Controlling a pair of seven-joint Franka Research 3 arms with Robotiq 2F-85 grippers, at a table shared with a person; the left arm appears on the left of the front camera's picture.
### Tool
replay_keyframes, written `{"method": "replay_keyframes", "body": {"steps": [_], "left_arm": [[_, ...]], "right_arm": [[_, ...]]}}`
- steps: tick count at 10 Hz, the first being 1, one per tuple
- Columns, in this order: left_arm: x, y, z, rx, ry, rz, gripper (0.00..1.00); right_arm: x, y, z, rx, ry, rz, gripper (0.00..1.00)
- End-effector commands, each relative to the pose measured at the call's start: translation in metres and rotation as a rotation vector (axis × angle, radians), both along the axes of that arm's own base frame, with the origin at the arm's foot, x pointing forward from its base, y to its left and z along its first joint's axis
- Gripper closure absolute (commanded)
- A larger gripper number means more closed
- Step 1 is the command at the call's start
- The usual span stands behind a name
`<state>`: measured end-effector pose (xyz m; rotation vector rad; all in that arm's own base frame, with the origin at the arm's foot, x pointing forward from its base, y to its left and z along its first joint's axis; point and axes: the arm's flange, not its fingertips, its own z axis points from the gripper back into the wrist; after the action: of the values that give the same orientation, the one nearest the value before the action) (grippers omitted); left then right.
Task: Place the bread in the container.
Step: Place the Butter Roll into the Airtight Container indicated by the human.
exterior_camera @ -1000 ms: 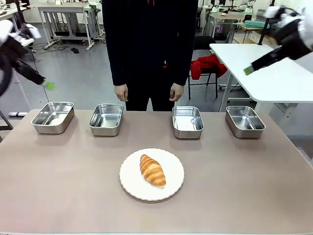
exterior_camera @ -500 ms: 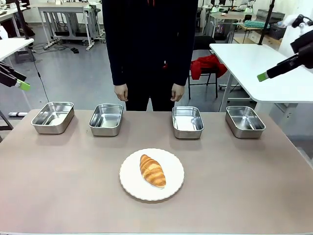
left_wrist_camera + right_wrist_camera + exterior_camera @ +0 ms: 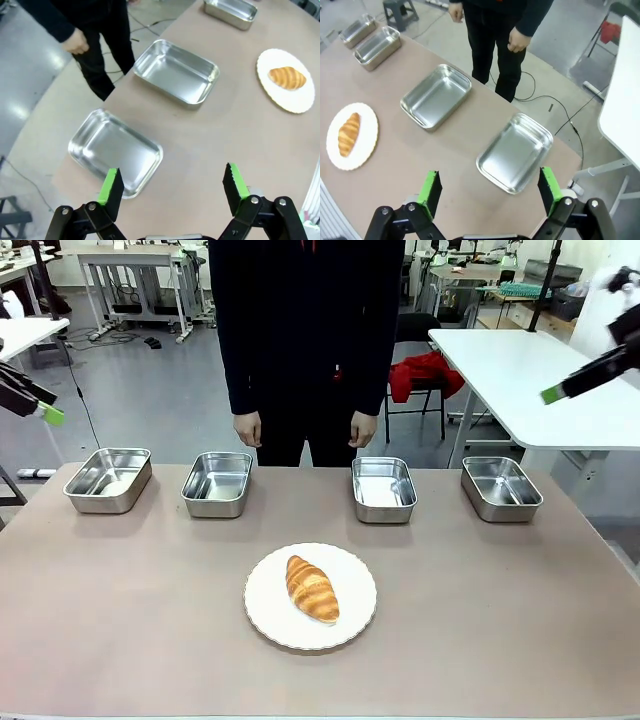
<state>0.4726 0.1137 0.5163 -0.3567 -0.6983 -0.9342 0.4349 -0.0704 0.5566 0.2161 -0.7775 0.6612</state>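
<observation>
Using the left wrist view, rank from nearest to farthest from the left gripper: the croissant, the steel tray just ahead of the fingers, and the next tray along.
1. Nearest tray, just ahead of the left gripper.
2. Next tray, farther along the row.
3. Croissant, on the white plate, off to the side.

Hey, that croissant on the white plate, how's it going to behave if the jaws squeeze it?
The croissant looks puffy with a ridged crust, so it probably dents under a hard squeeze and is likely light for its size. Lying loose on the smooth white plate, it may slide if pushed.
</observation>
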Motion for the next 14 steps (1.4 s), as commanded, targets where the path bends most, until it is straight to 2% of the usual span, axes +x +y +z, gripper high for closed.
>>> {"method": "replay_keyframes", "body": {"steps": [1,3,6,10,14], "left_arm": [[-0.007,0.031,0.011,-0.049,-0.069,0.004,0.00],[-0.014,0.056,0.016,-0.058,-0.108,0.020,0.00],[-0.024,0.091,0.021,-0.051,-0.136,-0.013,0.00],[-0.032,0.092,0.031,-0.098,-0.141,-0.025,0.00],[-0.054,0.083,0.045,-0.176,-0.159,0.064,0.00]], "right_arm": [[-0.002,-0.053,0.005,0.008,-0.010,0.093,0.00],[-0.010,-0.077,-0.003,0.034,-0.027,0.117,0.00],[-0.023,-0.087,-0.014,0.052,-0.040,0.144,0.00],[-0.025,-0.091,-0.017,0.094,-0.050,0.129,0.00],[-0.033,-0.081,-0.006,0.138,-0.089,0.148,0.00]]}}
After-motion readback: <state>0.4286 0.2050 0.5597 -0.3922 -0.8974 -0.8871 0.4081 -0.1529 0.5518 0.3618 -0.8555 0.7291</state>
